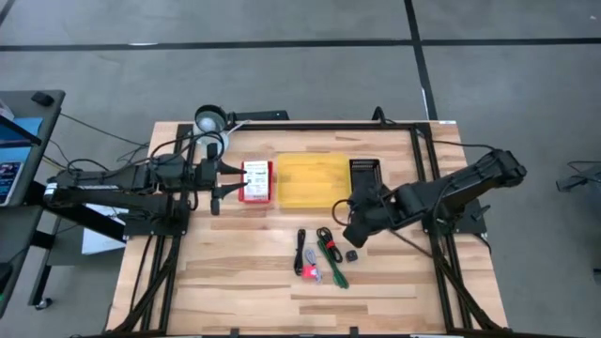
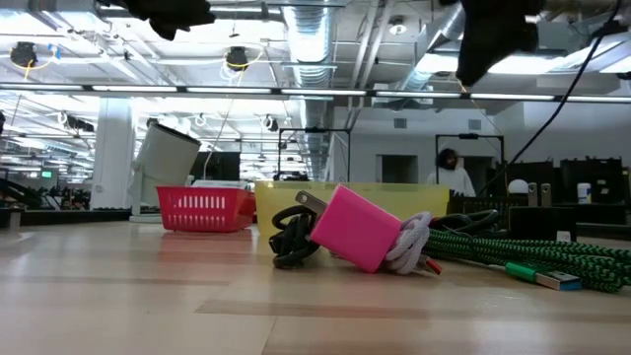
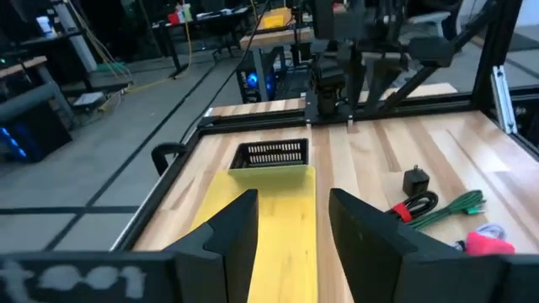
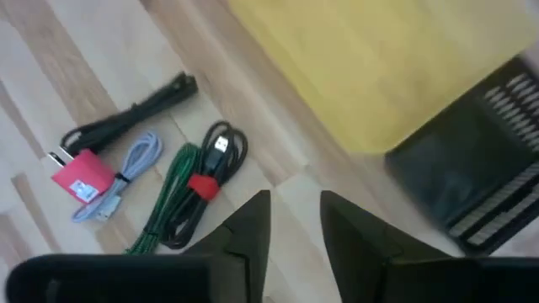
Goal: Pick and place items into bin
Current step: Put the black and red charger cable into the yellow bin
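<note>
The items lie in a cluster on the wooden table near its front middle. They are a black cable (image 1: 300,252), a green braided cable (image 1: 331,258) with a black coil bound by a red tie (image 4: 221,156), a pink-red charger (image 1: 310,272) with a grey cord, and a tiny black cube (image 1: 352,254). The yellow bin (image 1: 312,180) stands behind them. My right gripper (image 1: 355,230) is open and empty, hovering above the table just beyond the cube, between the items and the bin. My left gripper (image 1: 221,183) is open and empty at the red basket's left side.
A red basket (image 1: 255,181) stands left of the yellow bin and a black basket (image 1: 364,174) right of it. A white lamp-like object (image 1: 210,120) sits at the far left corner. Black frame rails run along the table's edges. Bare wood lies in front of the items.
</note>
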You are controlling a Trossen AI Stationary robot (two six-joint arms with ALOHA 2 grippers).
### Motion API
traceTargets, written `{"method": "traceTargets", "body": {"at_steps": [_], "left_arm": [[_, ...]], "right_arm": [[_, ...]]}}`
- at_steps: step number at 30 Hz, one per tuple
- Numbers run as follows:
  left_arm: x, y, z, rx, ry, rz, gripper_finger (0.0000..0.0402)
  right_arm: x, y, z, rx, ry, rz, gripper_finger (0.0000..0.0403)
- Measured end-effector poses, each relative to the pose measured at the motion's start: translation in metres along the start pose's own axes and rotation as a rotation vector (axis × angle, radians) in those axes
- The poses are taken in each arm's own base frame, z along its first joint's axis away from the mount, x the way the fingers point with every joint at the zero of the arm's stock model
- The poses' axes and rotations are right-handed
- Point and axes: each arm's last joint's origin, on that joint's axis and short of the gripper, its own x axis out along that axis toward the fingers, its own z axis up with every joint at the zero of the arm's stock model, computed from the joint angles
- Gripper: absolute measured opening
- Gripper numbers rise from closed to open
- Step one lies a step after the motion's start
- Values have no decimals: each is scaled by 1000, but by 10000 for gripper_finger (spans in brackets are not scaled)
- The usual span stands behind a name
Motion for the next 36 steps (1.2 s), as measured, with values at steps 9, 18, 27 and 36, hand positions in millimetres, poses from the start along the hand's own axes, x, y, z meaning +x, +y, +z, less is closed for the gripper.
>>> {"method": "traceTargets", "body": {"at_steps": [9,18,27,36], "left_arm": [[2,-1,-5,62,54,-9,139],[0,-2,-14,41,147,-27,139],[0,-5,-14,-116,146,-104,139],[-1,-6,-18,-187,190,-133,139]], "right_arm": [[43,23,6,28,116,85,180],[73,36,6,22,210,129,203],[104,46,-1,15,295,107,203],[128,54,-10,30,400,124,203]]}}
